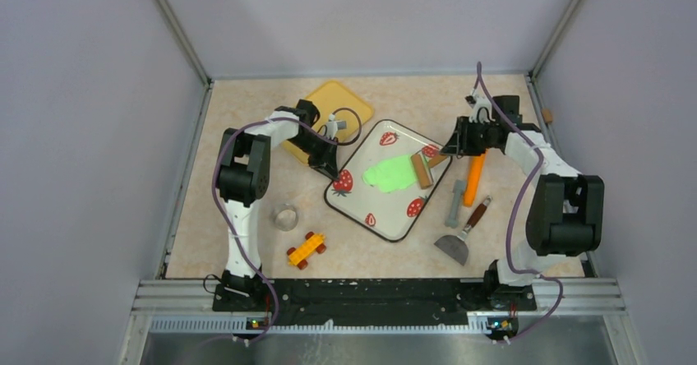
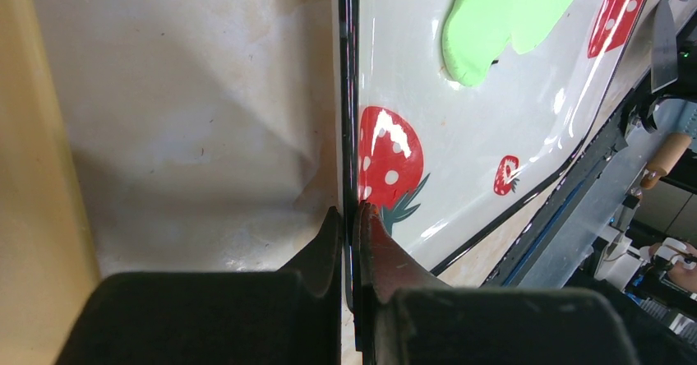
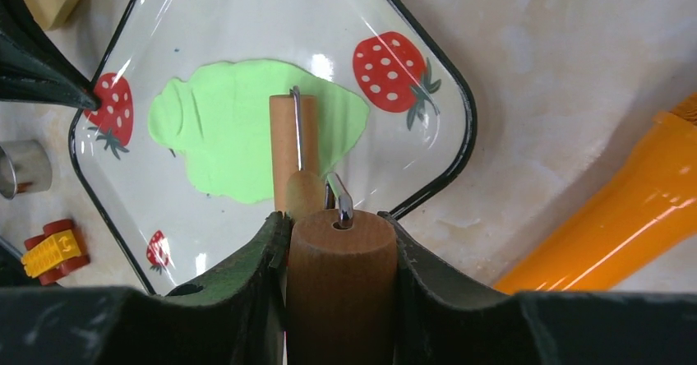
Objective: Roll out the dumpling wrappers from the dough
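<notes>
Clamped on the wooden roller (image 3: 283,147), the right gripper (image 3: 337,233) has the flattened dough (image 3: 230,135) straight ahead under the drum, while the left gripper (image 2: 349,217) pinches the strawberry tray (image 2: 493,118) by its rim.

Closed in on three sides by plain pale lilac walls (image 1: 362,16), joined by grey metal corner posts (image 1: 175,26). Floored with a beige, faintly mottled tabletop (image 1: 246,110). Edged along the near side by a ribbed silver rail (image 1: 370,322). Lit softly and evenly, with only faint shadows.
</notes>
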Robot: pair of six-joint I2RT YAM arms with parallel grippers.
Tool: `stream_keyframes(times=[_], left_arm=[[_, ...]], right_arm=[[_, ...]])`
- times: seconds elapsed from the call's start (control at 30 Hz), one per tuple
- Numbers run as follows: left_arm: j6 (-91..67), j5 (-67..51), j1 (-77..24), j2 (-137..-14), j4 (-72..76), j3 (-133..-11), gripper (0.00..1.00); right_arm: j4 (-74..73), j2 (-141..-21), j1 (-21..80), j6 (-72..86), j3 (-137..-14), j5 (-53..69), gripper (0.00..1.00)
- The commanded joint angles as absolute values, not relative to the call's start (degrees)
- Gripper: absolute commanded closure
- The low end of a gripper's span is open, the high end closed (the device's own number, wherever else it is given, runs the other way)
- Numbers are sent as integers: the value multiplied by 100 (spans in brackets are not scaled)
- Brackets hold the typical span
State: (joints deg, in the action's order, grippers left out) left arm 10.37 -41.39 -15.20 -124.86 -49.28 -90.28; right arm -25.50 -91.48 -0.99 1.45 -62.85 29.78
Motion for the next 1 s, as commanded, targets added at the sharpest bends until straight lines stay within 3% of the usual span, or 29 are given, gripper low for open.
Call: stream_keyframes(times=[0.0, 0.4, 0.57, 0.73, 0.97], left_arm=[[1252, -3526, -1441, -12400, -5045, -8864, 100], [1264, -3468, -1441, -12331, -5036, -8913, 98], [1357, -3604, -1441, -12044, -5060, -9011, 82], [1546, -4143, -1441, -11581, -5201, -9279, 53], [2206, -4308, -1600, -10285, -4590, -9267, 39]], right_arm=[[-2297, -9492, -489, -887, -6354, 574, 100], [-2588, -9293, -615, -755, -6693, 925, 100], [-3183, -8674, -501, -484, -7163, 1607, 100], [-3667, -8031, -483, -330, -7396, 3352, 100], [-3796, -7781, 138, -955, -7135, 4716, 100]])
